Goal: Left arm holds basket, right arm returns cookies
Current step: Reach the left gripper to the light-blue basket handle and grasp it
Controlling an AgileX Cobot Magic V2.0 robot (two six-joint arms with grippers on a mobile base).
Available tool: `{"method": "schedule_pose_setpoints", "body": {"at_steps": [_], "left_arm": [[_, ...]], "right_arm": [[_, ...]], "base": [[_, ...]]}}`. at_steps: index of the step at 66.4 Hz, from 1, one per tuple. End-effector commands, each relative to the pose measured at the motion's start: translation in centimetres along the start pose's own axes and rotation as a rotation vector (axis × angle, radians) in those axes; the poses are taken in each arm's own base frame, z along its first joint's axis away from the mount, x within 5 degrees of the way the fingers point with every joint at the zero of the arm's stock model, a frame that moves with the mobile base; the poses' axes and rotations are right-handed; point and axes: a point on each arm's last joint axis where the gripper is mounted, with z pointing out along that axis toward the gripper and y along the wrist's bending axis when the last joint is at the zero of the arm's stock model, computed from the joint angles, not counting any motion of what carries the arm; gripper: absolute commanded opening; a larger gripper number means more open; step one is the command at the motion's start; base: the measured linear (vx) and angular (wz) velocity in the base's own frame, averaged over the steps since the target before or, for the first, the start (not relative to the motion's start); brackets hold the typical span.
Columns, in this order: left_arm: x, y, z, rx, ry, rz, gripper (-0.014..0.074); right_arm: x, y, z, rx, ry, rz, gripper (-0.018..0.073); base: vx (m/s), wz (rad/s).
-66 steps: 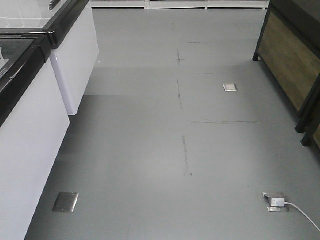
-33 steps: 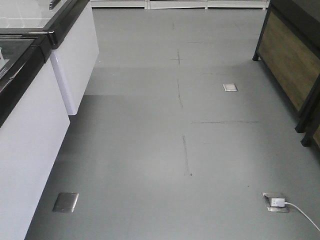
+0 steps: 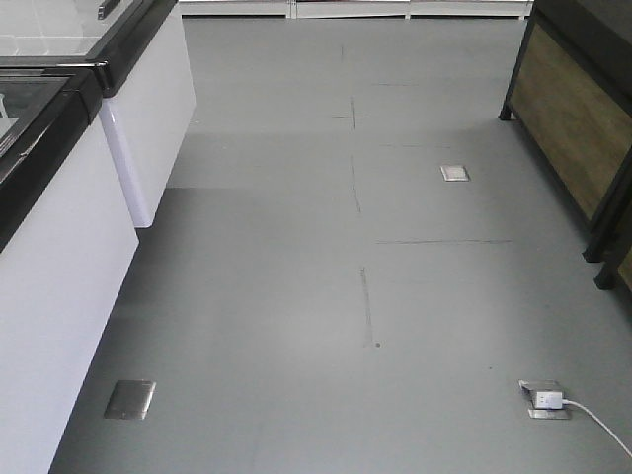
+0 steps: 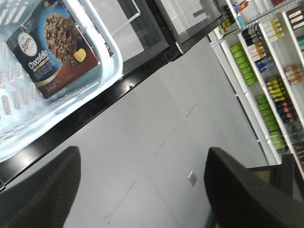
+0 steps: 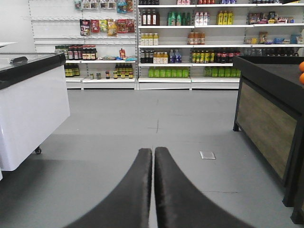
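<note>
Front view is just the shop's grey floor [image 3: 296, 296], white chest freezers [image 3: 59, 257] with black rims on the left, a wood-panelled stand [image 3: 573, 118] on the right, and a floor socket [image 3: 544, 399] with a white cable; no arms in it. Left wrist view: the left gripper [image 4: 142, 152] is tilted over the floor, jaws spread wide with nothing between them. The light blue basket [image 4: 108, 45] is up top-left on the freezer's black edge, well away from the fingers, with the cookies [image 4: 52, 47] box lying inside it. Right wrist view: the right gripper [image 5: 153, 151] points level down the aisle at the stocked shelves [image 5: 190, 42], jaws pressed together, empty.
</note>
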Motion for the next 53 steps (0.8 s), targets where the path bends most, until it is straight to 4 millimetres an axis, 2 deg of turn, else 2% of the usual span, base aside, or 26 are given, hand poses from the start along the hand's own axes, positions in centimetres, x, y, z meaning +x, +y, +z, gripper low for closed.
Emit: {"method": "schedule_pose_setpoints", "body": {"at_steps": [1,25,53], "left_arm": [[-1.3,-0.7,-0.4,0.12,-0.063,-0.02,0.0512],[-4.5,3.6,4.6,0.135,-0.061,-0.137,0.0512],[-7.0,6.7,9.5,0.346,-0.093,-0.298,0.0512]], "right_arm": [[-0.6,0.0,-0.1,0.001,-0.078,-0.015,-0.0003],[-0.6,0.0,-0.1,0.001,-0.078,-0.015,-0.0003],[-0.6,0.0,-0.1,0.001,-0.078,-0.015,-0.0003]], "base": [[0.0,0.0],[0.0,0.0],[0.0,0.0]]}}
